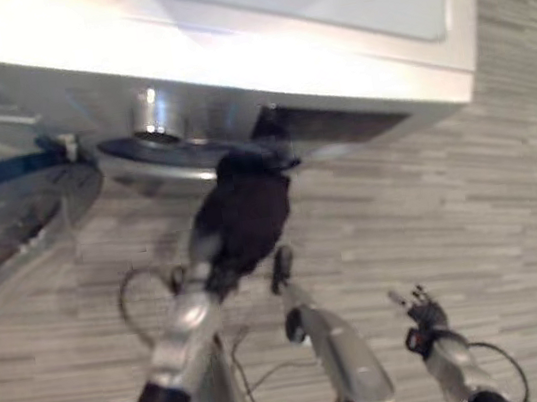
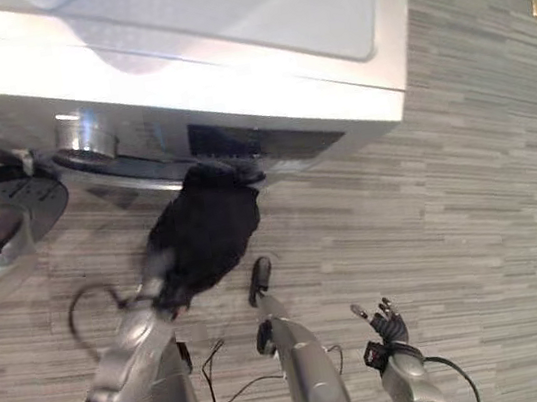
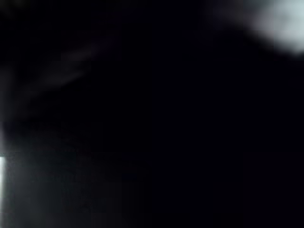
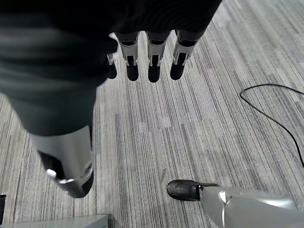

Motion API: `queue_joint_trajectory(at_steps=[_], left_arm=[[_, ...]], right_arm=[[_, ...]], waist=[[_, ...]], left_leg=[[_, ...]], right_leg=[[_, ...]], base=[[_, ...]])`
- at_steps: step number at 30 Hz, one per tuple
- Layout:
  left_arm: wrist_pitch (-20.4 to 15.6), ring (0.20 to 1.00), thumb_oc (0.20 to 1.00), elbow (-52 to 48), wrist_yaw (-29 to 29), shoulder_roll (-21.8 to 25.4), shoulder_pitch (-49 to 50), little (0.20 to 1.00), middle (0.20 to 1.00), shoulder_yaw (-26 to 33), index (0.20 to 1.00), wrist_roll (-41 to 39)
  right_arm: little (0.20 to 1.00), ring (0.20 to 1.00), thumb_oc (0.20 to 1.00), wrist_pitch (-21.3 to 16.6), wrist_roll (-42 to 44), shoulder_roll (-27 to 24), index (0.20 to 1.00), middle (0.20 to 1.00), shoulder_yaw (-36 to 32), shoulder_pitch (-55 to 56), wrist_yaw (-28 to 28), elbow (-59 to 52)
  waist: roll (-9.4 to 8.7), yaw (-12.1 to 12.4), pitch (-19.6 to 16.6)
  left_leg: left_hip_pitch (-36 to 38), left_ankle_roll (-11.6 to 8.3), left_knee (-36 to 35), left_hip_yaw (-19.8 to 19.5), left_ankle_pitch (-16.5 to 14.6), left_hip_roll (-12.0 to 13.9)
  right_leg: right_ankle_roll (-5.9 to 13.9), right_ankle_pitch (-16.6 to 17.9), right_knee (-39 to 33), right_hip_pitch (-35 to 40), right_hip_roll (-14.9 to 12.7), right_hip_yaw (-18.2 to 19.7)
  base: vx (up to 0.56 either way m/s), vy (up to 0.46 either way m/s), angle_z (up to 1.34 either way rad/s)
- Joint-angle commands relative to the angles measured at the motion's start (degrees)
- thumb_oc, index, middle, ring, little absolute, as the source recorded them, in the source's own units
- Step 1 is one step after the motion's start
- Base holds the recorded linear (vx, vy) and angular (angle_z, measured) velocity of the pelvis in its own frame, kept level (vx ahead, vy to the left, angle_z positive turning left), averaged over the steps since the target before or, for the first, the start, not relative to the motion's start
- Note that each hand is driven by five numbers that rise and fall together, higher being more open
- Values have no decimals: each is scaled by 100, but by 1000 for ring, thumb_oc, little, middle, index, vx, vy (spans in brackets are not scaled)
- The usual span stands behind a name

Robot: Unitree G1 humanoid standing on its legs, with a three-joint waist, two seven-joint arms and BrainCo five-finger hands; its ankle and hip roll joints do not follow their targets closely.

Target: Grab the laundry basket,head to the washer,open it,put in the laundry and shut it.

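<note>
The white washer [image 1: 348,58] stands before me, its round glass door [image 1: 8,215] swung open to the left. My left arm reaches up to the dark rim of the drum opening [image 1: 176,159]. A dark piece of laundry [image 1: 245,215] covers the left hand at that opening, so the hand is hidden; the left wrist view is almost all black. My right hand [image 1: 422,314] hangs low at the right, away from the washer, with straight fingers [image 4: 153,66] and nothing in it.
A silver knob [image 1: 157,117] sits on the washer's front panel above the opening. Grey striped carpet [image 1: 471,201] runs to the right of the washer and under my right hand [image 4: 190,118].
</note>
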Motion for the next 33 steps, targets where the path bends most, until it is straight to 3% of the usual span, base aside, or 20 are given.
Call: queue_joint_trajectory(at_steps=[1, 10, 21, 28, 33], left_arm=[[-280, 200, 200, -331, -127, -151, -335, 200, 200, -99, 200, 119], [-480, 200, 200, 347, 164, -495, -1635, 200, 200, -374, 200, 90], [-600, 200, 200, 417, 386, -721, -2753, 200, 200, -697, 200, 198], [-729, 200, 200, 695, 727, -1050, -3903, 200, 200, -850, 200, 298], [-780, 200, 200, 739, 837, -1215, -4255, 200, 200, -999, 200, 362]], right_arm=[[1000, 1000, 1000, -114, 185, -184, 1000, 1000, -108, 193, -142, -99], [1000, 1000, 1000, -188, 272, -100, 1000, 1000, 164, -232, -290, -182], [1000, 1000, 1000, -290, 310, -116, 1000, 1000, 203, -696, -485, -35], [1000, 1000, 1000, -419, 376, -188, 1000, 1000, 272, -795, -465, 5], [1000, 1000, 1000, -496, 414, -207, 1000, 1000, 363, -748, -382, -60]], waist=[[9, 35, -187], [-4, -112, -106], [181, -306, 79], [302, -589, -92], [264, -699, -324]], left_leg=[[-633, 495, 168, 192, 52, -249], [-969, 519, 64, 305, 97, -418], [-1637, 512, 148, 216, 184, -477], [-2964, 473, 731, 25, 88, -533], [-3611, 410, 898, -35, 26, -412]], right_leg=[[574, -1037, 766, 277, -419, 40], [613, -918, 627, -29, -501, 75], [593, -1063, 1230, -910, -582, 134], [497, -1524, 2509, -2485, -701, 378], [545, -1600, 2795, -3125, -733, 280]], base=[[16, 44, 10], [-3, 30, 5], [-24, -9, -1], [-6, -62, 19], [11, -40, 10]])
